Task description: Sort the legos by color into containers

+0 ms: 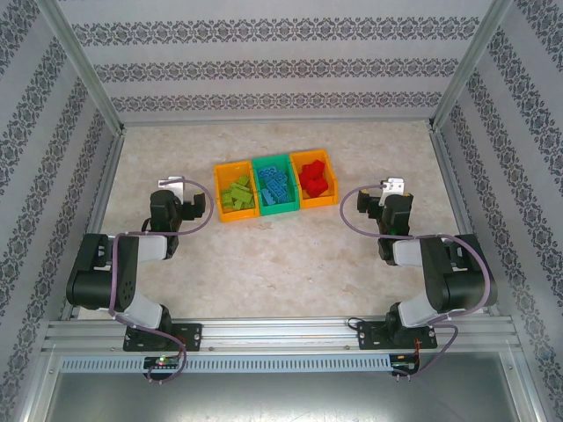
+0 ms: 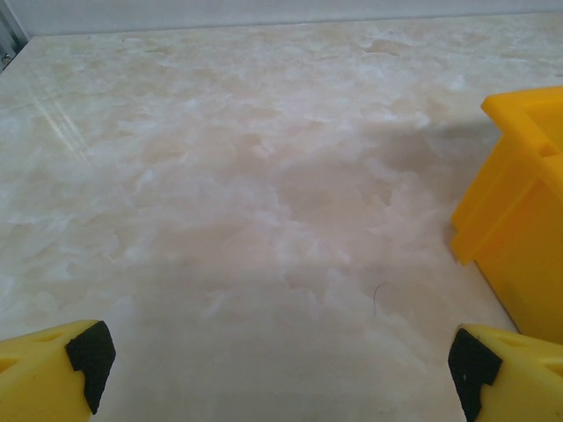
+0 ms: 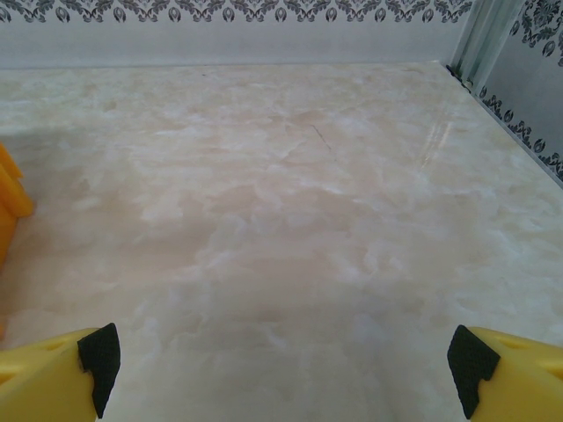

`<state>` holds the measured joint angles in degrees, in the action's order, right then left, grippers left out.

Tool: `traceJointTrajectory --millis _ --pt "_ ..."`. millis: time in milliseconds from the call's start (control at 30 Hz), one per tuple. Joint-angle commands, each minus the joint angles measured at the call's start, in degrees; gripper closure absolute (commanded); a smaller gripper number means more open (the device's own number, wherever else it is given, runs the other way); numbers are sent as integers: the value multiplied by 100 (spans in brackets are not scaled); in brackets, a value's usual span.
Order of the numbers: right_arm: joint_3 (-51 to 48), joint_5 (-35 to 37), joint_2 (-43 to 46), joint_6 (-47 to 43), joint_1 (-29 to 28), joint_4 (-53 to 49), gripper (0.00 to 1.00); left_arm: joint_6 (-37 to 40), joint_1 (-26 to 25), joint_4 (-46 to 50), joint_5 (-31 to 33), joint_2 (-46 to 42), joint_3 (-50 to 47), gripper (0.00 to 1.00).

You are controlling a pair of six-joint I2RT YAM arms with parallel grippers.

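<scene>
Three joined bins stand in a row at mid-table. The left orange bin (image 1: pixel 221 189) holds the light green legos (image 1: pixel 238 195), the green bin (image 1: pixel 275 210) holds the blue legos (image 1: pixel 273 185), and the right orange bin (image 1: pixel 324 199) holds the red legos (image 1: pixel 315 179). My left gripper (image 1: pixel 179 186) sits left of the bins, open, with bare table between its fingers (image 2: pixel 81 365); the left orange bin's wall (image 2: pixel 519 237) lies to its right. My right gripper (image 1: pixel 392 186) is right of the bins, open and empty, its fingertips (image 3: pixel 493 369) wide apart.
The marble-patterned tabletop (image 1: pixel 281 264) is fenced by patterned walls and metal frame posts (image 1: pixel 457 83). An orange bin corner (image 3: pixel 10 207) pokes in at the left of the right wrist view. Both arm bases stand on the front rail (image 1: pixel 281 334).
</scene>
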<state>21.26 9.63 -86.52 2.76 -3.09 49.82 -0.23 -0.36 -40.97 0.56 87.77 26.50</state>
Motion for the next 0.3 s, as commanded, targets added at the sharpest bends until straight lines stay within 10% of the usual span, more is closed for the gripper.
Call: traceJointTrajectory --millis 0,267 --pt "28 -67 17 -44 63 212 2 -30 36 54 -56 -1 56 1" --pt "29 -66 23 -51 63 211 2 -30 36 55 -56 7 55 1"
